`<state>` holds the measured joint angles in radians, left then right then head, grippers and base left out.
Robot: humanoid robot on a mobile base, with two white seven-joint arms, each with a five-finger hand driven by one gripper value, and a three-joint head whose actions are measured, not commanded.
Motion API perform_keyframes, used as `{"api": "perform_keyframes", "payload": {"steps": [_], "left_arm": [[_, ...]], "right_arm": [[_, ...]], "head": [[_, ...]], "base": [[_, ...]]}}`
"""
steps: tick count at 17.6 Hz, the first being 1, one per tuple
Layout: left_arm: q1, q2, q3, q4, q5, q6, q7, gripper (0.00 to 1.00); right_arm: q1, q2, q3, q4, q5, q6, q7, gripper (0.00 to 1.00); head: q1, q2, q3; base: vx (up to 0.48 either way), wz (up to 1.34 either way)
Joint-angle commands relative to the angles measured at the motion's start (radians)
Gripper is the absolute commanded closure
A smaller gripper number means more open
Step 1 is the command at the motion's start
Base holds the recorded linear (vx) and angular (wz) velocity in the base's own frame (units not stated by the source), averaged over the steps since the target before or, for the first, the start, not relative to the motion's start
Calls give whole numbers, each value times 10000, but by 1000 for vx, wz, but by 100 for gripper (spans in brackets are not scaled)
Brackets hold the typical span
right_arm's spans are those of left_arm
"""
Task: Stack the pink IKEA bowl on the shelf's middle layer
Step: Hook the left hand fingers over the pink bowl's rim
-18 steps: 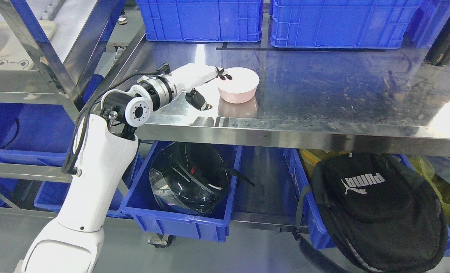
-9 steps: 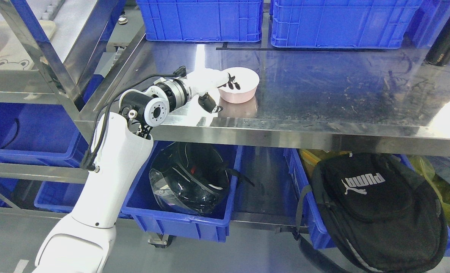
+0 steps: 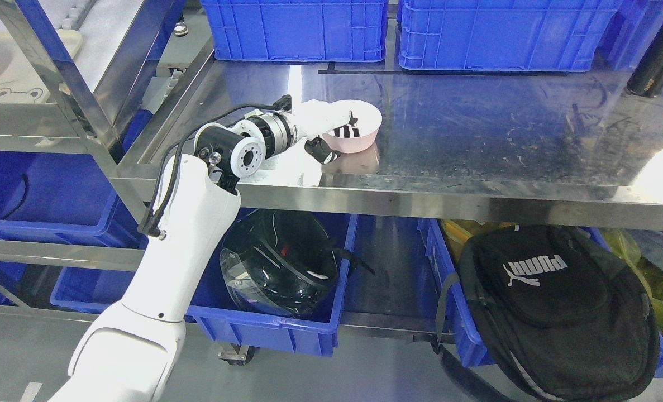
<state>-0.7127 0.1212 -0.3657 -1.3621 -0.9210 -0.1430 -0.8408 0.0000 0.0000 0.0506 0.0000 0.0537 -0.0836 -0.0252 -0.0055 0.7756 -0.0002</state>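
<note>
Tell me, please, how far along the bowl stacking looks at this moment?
Done: the left hand has reached the pink bowl on the steel shelf. In hand: its fingers dip inside the bowl, thumb outside the wall, closing a grip. Left: lifting and stacking; no second bowl shows on this shelf.

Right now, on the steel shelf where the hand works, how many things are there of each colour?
Blue: 3, blue crate on the left, blue crate on the right and blue crate at the far right corner, all at the back.
Pink: 1, pink bowl, with the left hand hooked over its rim.
Black: 1, black bottle at the right edge.
Total: 5 things.
</note>
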Motion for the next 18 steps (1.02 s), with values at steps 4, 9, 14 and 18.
{"api": "perform_keyframes", "payload": {"steps": [4, 9, 14, 18], "left_arm": [[238, -460, 972, 1457, -239, -1714, 2, 94], [607, -766, 1935, 997, -118, -3073, 139, 92], [822, -1037, 3731, 981, -86, -5473, 124, 98], [807, -1037, 4132, 874, -86, -5580, 155, 100]], "right_arm": [[230, -175, 0, -175, 0, 8, -9, 0], [230, -175, 0, -175, 0, 8, -9, 0], [230, -175, 0, -175, 0, 8, -9, 0], [230, -175, 0, -175, 0, 8, -9, 0]], "head": [[0, 0, 0], [0, 0, 0], [0, 0, 0], [0, 0, 0]], "base": [[0, 0], [0, 0], [5, 7], [10, -13]]}}
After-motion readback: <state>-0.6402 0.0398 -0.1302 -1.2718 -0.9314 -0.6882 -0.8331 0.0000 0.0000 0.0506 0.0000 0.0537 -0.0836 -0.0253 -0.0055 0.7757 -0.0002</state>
